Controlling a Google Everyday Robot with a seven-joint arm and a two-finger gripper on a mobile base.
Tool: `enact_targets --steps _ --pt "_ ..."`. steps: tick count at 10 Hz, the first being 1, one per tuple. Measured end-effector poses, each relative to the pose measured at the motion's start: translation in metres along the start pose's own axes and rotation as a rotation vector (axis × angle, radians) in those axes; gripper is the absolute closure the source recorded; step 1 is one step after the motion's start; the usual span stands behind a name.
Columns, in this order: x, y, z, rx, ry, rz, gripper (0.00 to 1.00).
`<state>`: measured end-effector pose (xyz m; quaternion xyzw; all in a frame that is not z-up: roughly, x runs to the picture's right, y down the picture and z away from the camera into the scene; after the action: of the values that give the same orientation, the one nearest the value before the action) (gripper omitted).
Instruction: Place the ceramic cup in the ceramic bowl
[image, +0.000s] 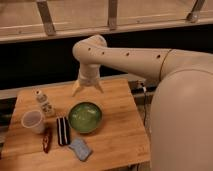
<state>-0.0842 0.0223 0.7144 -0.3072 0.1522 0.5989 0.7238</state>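
Note:
The off-white ceramic cup (33, 121) stands upright near the left edge of the wooden table (120, 135). The green ceramic bowl (85, 117) sits at the table's middle, to the right of the cup, with nothing in it. My gripper (87, 90) hangs from the cream arm above the table's back part, just behind the bowl and well to the right of the cup. Its two fingers are spread apart and hold nothing.
A small white patterned bottle (44, 103) stands behind the cup. A dark striped flat object (63, 131) and a red object (47, 140) lie between cup and bowl. A blue-grey sponge (80, 149) lies at the front. A cable (142, 90) runs at the table's right edge.

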Motion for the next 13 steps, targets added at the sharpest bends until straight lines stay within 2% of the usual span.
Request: enact_targets --steps 2,3,6,8,9,10,13 --pt "0.002 0.001 0.002 -0.049 -0.001 -0.015 0.20" --pt "0.003 0.012 0.004 -0.055 -0.001 -0.038 0.20" --pt "-0.005 0.076 0.015 -0.058 0.007 -0.151 0.20" --pt "-0.011 0.141 0.027 -0.066 0.008 -0.227 0.20" --pt "-0.009 0.159 0.030 -0.070 0.010 -0.249 0.20" --pt "-0.009 0.166 0.032 -0.069 0.008 -0.259 0.20" --pt "-0.010 0.162 0.031 -0.061 0.006 -0.252 0.20"
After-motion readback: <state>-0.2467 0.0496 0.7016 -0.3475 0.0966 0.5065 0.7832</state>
